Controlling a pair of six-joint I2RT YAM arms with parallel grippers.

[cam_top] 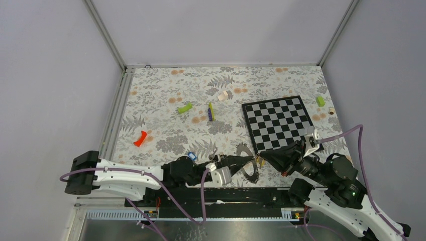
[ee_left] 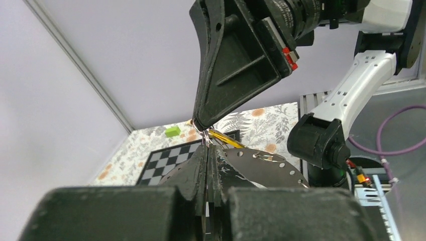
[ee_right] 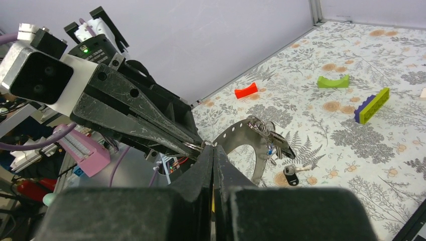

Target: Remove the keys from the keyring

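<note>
The left gripper and the right gripper are both shut tight, tip to tip. Both seem to be pinching one little wire loop. It is so tiny that I can't be sure which pincer has the loop and which has the edge of the hoop.

The keyring is the big grey hoop with holes in it. It hangs in the air just beside the two tips, at the near side of the table. A bunch of keys hangs on it, a little way round from the tips. One key with a black tag already lies on the table under the hoop. One with a blue tag lies near the left arm.

The job right now looks like getting the next key off. To do it well, one pincer should hold steady while the other pulls slowly and gently. A hard tug could make the thin wire slip out of the tips. The pull should go away from the hoop, not across it, so the loop doesn't twist. The bunch may swing, so go slow.
</note>
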